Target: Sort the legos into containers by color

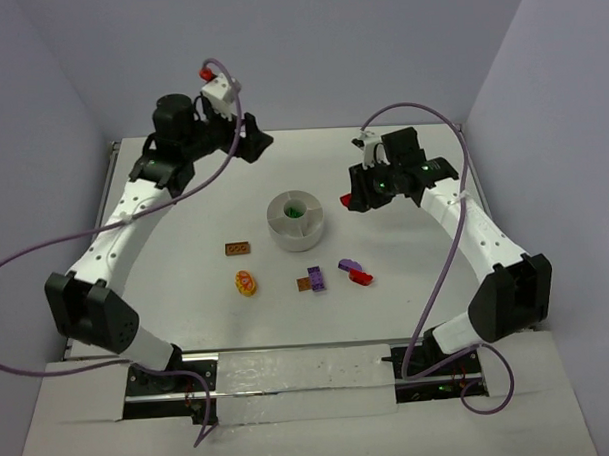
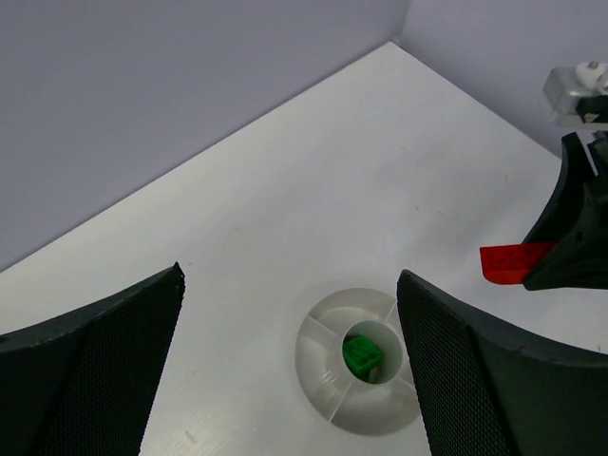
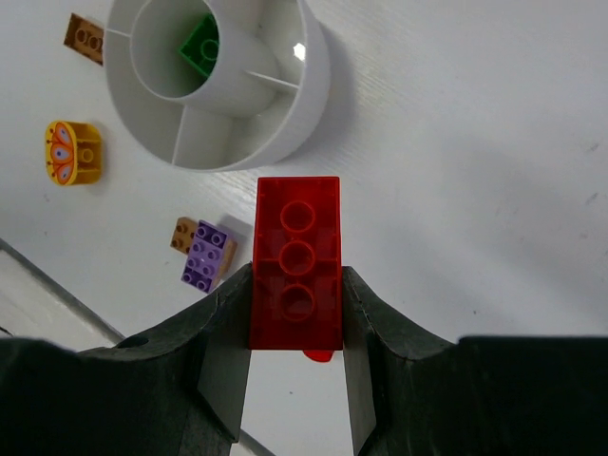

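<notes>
The white round dish (image 1: 297, 235) with its wedge containers stands mid-table, a green lego (image 2: 362, 355) lying in its centre well. My left gripper (image 2: 290, 285) hangs open and empty above and behind the dish. My right gripper (image 3: 295, 285) is shut on a red lego (image 3: 295, 266), held in the air just right of the dish (image 3: 285, 123). Loose legos lie in front of the dish: a brown-orange one (image 1: 238, 249), a round yellow-and-red one (image 1: 246, 282), a purple one on a brown piece (image 1: 312, 279), and a purple (image 1: 350, 265) and red (image 1: 362, 278) pair.
Grey walls close the table at the back and both sides. A metal rail (image 1: 299, 368) with both arm bases runs along the near edge. Purple cables loop beside each arm.
</notes>
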Robot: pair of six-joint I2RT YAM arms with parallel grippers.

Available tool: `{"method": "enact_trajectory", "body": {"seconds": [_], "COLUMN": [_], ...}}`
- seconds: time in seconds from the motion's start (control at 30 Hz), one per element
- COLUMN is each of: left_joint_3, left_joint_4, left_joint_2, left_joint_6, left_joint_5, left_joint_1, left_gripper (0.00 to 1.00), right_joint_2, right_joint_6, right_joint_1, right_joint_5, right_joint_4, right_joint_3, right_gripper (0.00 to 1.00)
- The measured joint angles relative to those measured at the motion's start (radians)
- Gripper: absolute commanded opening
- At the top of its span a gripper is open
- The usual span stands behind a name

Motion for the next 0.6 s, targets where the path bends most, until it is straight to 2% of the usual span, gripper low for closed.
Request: {"method": "enact_trajectory", "body": {"seconds": [0.2,0.6], "left_joint_3": [-0.106,-0.219], "left_joint_4": [-0.099,-0.209], "left_joint_2": [-0.174,-0.206], "left_joint_6": [0.002,0.04], "left_joint_5": [0.028,0.085], "left_joint_1": [0.127,0.147], "left_gripper": [0.99,0.99], "right_joint_2": [0.118,0.341], "right_joint_6": [-0.026,-0.121], "right_joint_1": [0.117,0.217], "right_joint_5": [0.073,0.163], "right_joint_4": [-0.043,-0.256], "right_joint_3": [0.102,0.398], "right_gripper": [0.0,0.0]}}
